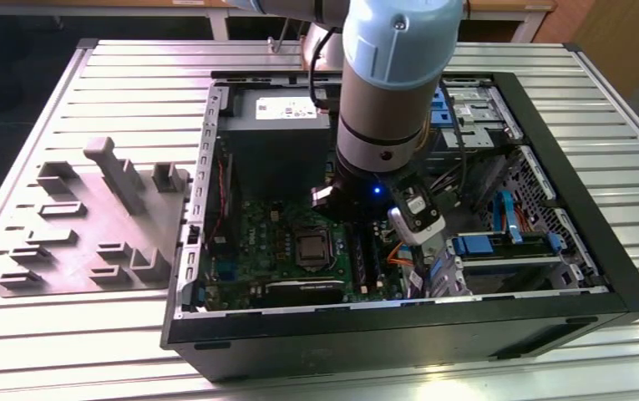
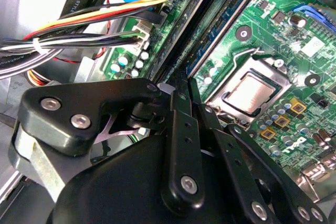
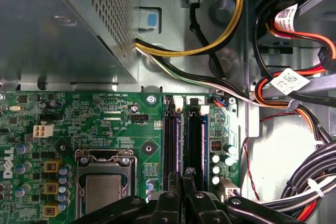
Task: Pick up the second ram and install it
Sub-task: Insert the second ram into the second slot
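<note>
My gripper (image 1: 366, 234) reaches down into the open computer case (image 1: 408, 322), over the long black slots of the green motherboard (image 1: 263, 242). In both wrist views its black fingers (image 3: 173, 195) stand almost together, tips (image 2: 181, 95) right at the slots. The second ram (image 3: 175, 145) shows edge-on as a thin dark strip running lengthwise away from the fingertips, standing in a slot. It appears pinched between the fingers as a dark strip (image 2: 207, 24). A neighbouring slot (image 3: 195, 145) lies close beside it.
The processor socket (image 3: 102, 187) sits beside the slots, and the grey power supply (image 3: 52, 35) lies beyond them. Bundles of coloured cables (image 3: 294, 87) crowd the other side. A grey fixture tray (image 1: 85, 225) lies on the slatted table at the exterior view's left.
</note>
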Controlling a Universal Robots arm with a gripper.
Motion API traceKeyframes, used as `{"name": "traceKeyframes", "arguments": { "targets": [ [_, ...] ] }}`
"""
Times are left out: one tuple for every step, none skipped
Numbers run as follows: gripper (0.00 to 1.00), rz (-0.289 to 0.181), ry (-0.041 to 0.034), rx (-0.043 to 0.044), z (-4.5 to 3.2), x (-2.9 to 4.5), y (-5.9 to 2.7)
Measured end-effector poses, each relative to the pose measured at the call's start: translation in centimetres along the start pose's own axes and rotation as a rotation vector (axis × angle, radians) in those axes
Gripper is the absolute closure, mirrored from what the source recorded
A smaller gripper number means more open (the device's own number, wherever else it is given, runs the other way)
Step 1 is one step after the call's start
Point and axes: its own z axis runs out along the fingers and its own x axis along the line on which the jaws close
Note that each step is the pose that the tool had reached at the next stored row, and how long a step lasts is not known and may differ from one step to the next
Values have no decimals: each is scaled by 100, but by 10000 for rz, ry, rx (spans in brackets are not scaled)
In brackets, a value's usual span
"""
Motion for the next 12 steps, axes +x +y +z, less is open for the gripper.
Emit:
{"name": "traceKeyframes", "arguments": {
  "targets": [
    [87, 1, -5, -10, 5, 0, 1],
    [85, 0, -4, -10, 5, 0, 1],
    [85, 0, -3, -9, 5, 0, 1],
    [79, 0, -1, -5, 3, 0, 0],
    [79, 0, 0, -1, 2, 0, 0],
    [79, 0, 0, -1, 2, 0, 0],
    [79, 0, 1, 3, -9, 0, 0],
    [79, 1, 0, -1, -33, -1, 2],
    [79, 1, 0, -3, -67, -2, 5],
    [79, 0, 0, -2, -108, -4, 8],
    [79, 0, 0, -3, -148, -5, 10],
    [79, 1, 0, 0, -186, -6, 13]
  ]
}}
